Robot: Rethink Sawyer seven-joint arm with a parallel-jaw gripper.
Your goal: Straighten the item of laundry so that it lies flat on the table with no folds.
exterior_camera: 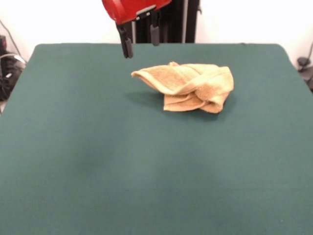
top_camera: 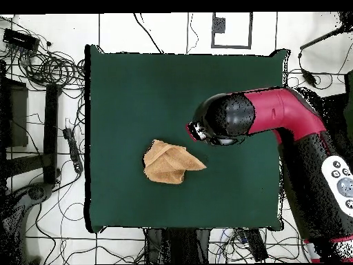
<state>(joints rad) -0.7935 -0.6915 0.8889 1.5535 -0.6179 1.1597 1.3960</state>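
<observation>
The mustard-tan towel [exterior_camera: 188, 87] lies crumpled and folded over itself on the dark green table [exterior_camera: 98, 161], right of centre toward the far side. One pointed corner sticks out to the left. My gripper [exterior_camera: 142, 48] hangs above the table's far edge, up and to the left of the towel, apart from it. Its two dark fingers [exterior_camera: 127, 46] stand apart with nothing between them. In the overhead view the towel [top_camera: 171, 162] lies near the table's [top_camera: 138, 90] lower middle, and the red and black arm [top_camera: 276, 114] reaches in from the right, its head hiding the gripper.
The robot's black pedestal [exterior_camera: 168, 22] stands behind the table's far edge. Cables and dark equipment [top_camera: 41, 103] lie on the floor around the table. The towel takes up only a small part of the green cloth.
</observation>
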